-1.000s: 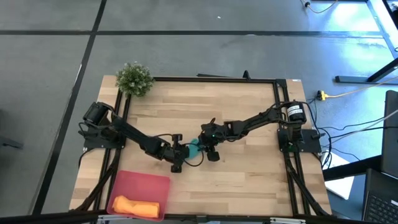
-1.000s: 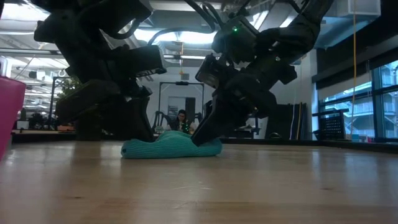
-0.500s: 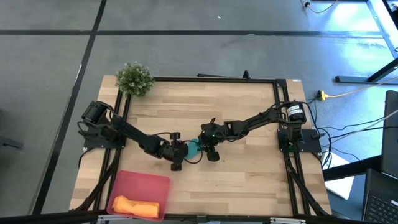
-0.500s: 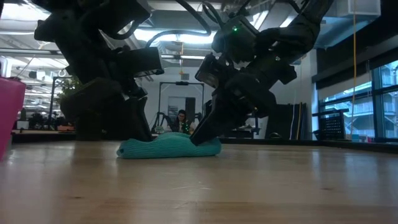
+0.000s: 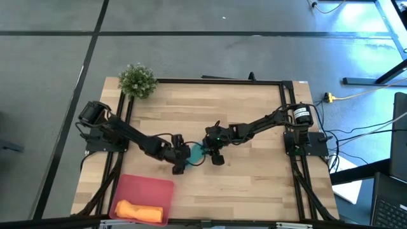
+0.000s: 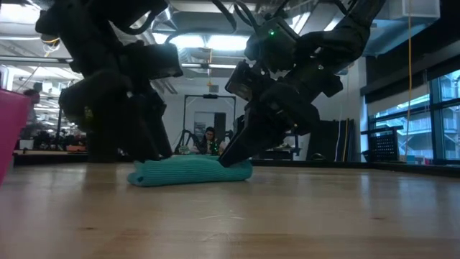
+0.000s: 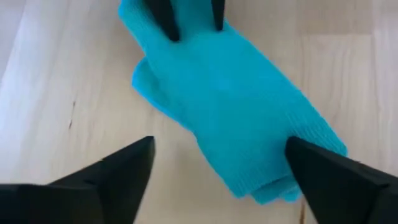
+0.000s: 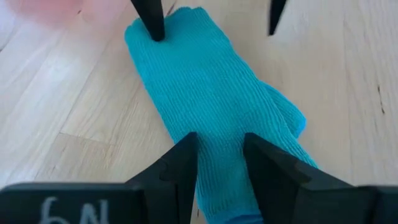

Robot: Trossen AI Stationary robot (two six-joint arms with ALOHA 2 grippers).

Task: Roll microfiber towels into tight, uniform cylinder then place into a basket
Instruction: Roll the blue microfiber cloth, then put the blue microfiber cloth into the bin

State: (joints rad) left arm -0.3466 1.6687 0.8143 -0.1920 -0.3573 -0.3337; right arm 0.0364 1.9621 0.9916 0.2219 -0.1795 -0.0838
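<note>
A teal towel (image 5: 197, 151), loosely rolled into a flat bundle, lies on the wooden table's middle (image 6: 190, 171). My right gripper (image 8: 221, 168) comes in from the right and is shut on the bundle's right end. My left gripper (image 7: 217, 180) stands wide open just above the bundle's left end, one finger on either side of it, touching nothing. An orange rolled towel (image 5: 137, 210) lies in the pink basket (image 5: 149, 189) at the table's near left corner. My right gripper has the teal towel's right end (image 8: 221, 140) between its two fingers (image 8: 183, 165), which stand close together with a ridge of cloth in the gap. The fingers slant down from the table's right side and point along the bundle. The towel lies flat on the table.
A small green potted plant (image 5: 137, 81) stands at the table's far left corner. The basket's pink wall (image 6: 11, 129) shows at the low view's left edge. Bare wood lies near and far of the towel.
My left gripper has opened wide, let go of the towel's left end and risen a little. The teal bundle, humped in the middle before, has sunk flatter and reaches farther toward the table's left. Its right end has stayed under the right gripper.
</note>
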